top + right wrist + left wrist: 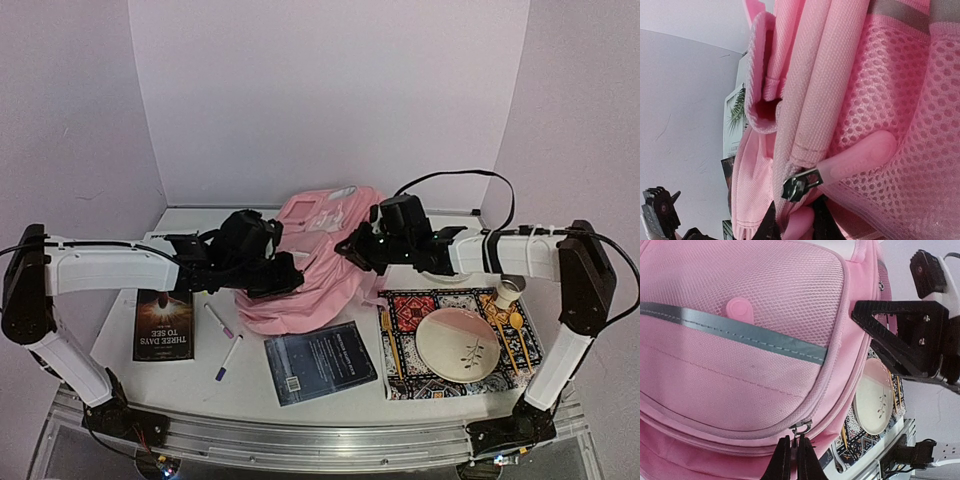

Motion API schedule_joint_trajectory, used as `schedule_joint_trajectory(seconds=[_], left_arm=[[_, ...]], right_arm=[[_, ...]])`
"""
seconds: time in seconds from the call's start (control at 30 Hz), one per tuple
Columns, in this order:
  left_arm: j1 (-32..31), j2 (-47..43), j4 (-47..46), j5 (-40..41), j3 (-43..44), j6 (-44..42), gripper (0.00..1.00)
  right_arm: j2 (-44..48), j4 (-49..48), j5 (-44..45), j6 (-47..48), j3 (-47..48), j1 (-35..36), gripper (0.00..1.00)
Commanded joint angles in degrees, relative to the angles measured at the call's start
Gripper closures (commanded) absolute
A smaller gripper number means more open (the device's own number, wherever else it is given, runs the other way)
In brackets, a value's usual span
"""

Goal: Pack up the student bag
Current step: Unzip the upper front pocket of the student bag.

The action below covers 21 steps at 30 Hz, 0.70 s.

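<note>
Pinching from both sides, the left gripper (pixel 794 444) is closed on the student bag (pixel 318 285) at its zip seam, the zip slider (pixel 801 428) just ahead of its tips — the right gripper (pixel 797 215) is clamped on a pink fold of the same bag. Such thin holds may slip under a pull, or the soft bag may drag toward the plate (pixel 872 400) beyond the right gripper.

On the desk (pixel 250 390), a dark book titled Three Days to See (pixel 164 325) lies near left, with a white pen (pixel 218 320) and a second pen (pixel 229 357) just right of it. A dark blue booklet (pixel 320 362) lies near centre. At right, a patterned mat (pixel 408 306) carries a pink-and-cream plate (pixel 457 344), and a paper cup (pixel 511 290) stands at its far edge.
</note>
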<state>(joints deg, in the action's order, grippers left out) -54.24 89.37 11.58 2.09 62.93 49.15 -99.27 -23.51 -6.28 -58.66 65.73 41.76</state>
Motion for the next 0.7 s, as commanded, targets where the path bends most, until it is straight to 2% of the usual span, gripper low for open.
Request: schedule_joint_trajectory(seconds=[0.0,0.33,0.43,0.57,0.67], left_arm=[[2.6,-3.2,11.6,4.6,-3.0,-5.4,1.00],[5.0,-2.9,12.4,5.4,-7.0,-12.7,1.00],[5.0,-1.7,10.3,1.9,-5.6,-11.2,1.00],[4.9,-1.0,2.5,-5.0,-5.3,-6.5,0.99],[4.9,-0.4,-2.8,-6.4,-5.9,-2.9,0.95]], right_arm=[[-0.1,-4.2,-0.5,6.7,6.5,-7.1,1.00],[-4.8,-1.6,-6.7,11.3,12.1,-10.7,1.00],[-5.0,-1.4,-8.7,10.2,11.8,-10.7,1.00],[-4.9,-1.7,-9.8,8.3,10.4,-10.6,1.00],[-4.3,-2.1,-9.5,7.0,9.4,-10.4,1.00]])
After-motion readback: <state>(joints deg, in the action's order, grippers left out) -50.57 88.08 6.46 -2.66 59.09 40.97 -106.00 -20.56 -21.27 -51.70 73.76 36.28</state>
